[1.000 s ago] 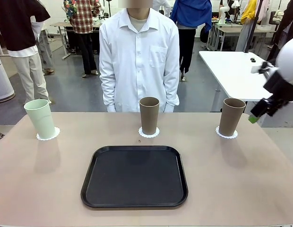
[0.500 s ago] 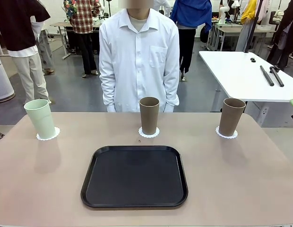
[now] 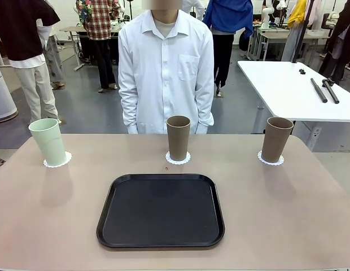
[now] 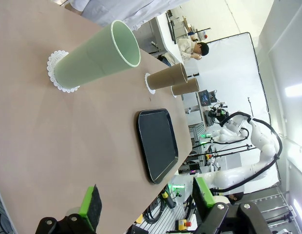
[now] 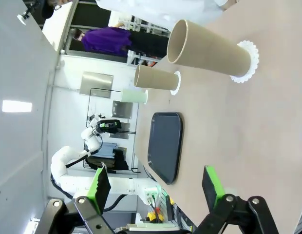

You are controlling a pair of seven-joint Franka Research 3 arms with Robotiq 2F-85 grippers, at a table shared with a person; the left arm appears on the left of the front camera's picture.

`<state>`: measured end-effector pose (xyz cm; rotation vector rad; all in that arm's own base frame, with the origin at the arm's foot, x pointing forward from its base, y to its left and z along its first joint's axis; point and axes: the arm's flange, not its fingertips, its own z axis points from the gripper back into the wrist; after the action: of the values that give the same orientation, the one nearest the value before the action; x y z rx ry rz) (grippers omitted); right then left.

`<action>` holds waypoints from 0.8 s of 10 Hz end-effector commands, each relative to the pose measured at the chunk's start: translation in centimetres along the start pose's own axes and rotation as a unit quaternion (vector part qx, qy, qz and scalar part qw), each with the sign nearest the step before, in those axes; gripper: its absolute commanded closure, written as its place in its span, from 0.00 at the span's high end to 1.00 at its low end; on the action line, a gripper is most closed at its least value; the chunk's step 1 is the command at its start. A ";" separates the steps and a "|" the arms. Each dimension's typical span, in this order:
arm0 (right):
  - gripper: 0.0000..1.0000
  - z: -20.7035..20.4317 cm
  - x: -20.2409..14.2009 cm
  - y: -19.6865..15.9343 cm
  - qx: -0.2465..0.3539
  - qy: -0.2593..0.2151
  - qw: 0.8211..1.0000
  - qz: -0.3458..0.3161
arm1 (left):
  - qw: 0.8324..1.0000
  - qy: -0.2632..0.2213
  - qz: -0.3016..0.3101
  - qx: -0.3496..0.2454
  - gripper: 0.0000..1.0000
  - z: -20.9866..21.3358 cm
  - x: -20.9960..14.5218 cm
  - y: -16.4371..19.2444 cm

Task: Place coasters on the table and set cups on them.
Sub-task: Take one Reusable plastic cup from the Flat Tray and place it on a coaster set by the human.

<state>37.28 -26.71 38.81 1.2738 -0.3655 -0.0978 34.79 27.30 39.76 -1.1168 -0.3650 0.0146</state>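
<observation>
— Where are the cups standing now?

— All beyond the black tray (image 3: 161, 210): the mint cup (image 3: 48, 141) far left, one brown cup (image 3: 178, 138) straight behind it, the other brown cup (image 3: 276, 139) far right, each upright on its coaster (image 3: 57, 162).

— And the grippers?

— The left gripper (image 4: 143, 204) and the right gripper (image 5: 156, 184) are both spread wide, holding nothing.

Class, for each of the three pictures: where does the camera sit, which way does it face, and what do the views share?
Front: robot's side, facing across the table at the person.
Left wrist: above the table's edge, looking past its open left claw to the mint cup.
Right wrist: rolled sideways, over its open right claw toward a tan cup.
Shared: black tray, all three cups.
</observation>
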 end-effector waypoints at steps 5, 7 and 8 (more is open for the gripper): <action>1.00 -1.4 1.3 -4.9 0.014 0.019 1.000 -0.012 | 1.000 -0.001 -0.002 -0.005 1.00 0.2 -0.2 -0.2; 1.00 -1.7 1.7 -4.6 0.014 0.020 1.000 0.011 | 1.000 -0.001 -0.002 -0.005 1.00 0.2 -0.2 -0.2; 1.00 -1.9 0.6 -5.0 0.009 0.030 0.999 -0.022 | 1.000 -0.001 -0.002 -0.005 1.00 0.2 -0.2 -0.2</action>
<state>39.38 -26.74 33.86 1.2947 -0.2954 -0.0787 34.80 27.29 39.76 -1.1169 -0.3649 0.0145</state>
